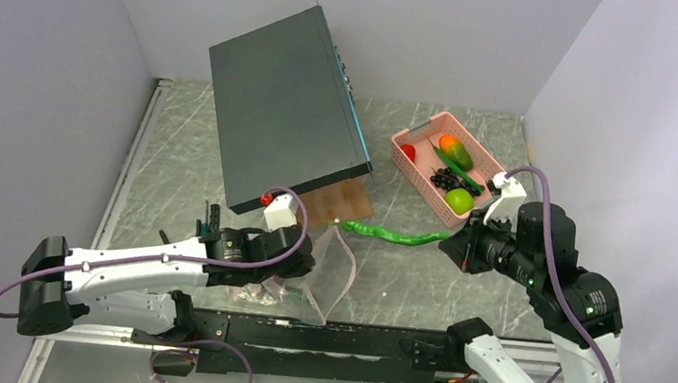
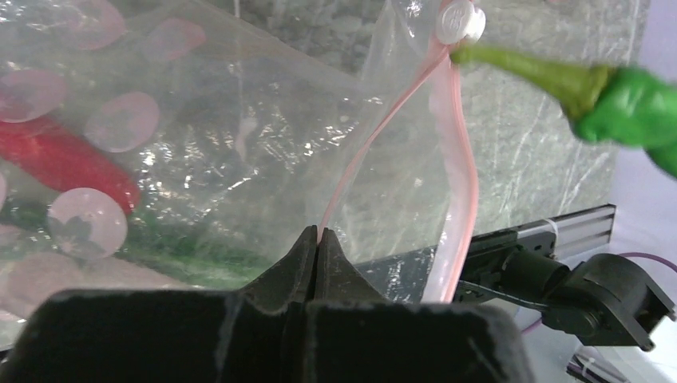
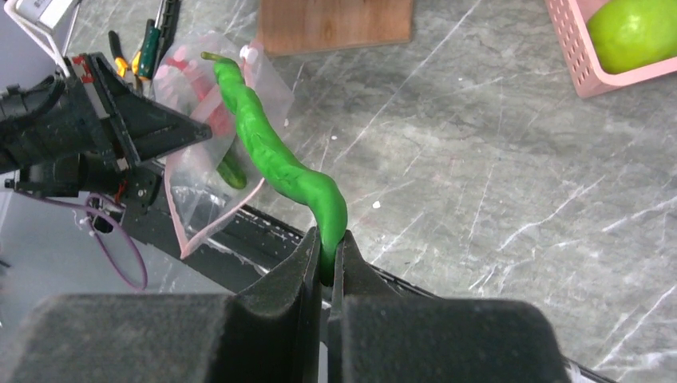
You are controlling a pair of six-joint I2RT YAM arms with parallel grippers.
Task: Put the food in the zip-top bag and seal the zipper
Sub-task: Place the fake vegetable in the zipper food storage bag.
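Right claw [image 3: 326, 241] clamps the green pod [image 3: 263, 148] at the mouth of the bag [image 2: 239, 159] (left claw [image 2: 317, 236] pinches its zipper [image 2: 461, 183]), dark box [image 1: 282, 109] beyond.

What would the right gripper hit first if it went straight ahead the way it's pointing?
Probably the zip-top bag; the green pod in the right gripper points at its mouth, depth unclear.

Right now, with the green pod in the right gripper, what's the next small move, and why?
Probably ease the right gripper toward the zip-top bag so the green pod slides through the mouth. The pod's tip sits at the bag's opening, and the left gripper is pinching one side of the pink zipper, holding it open.
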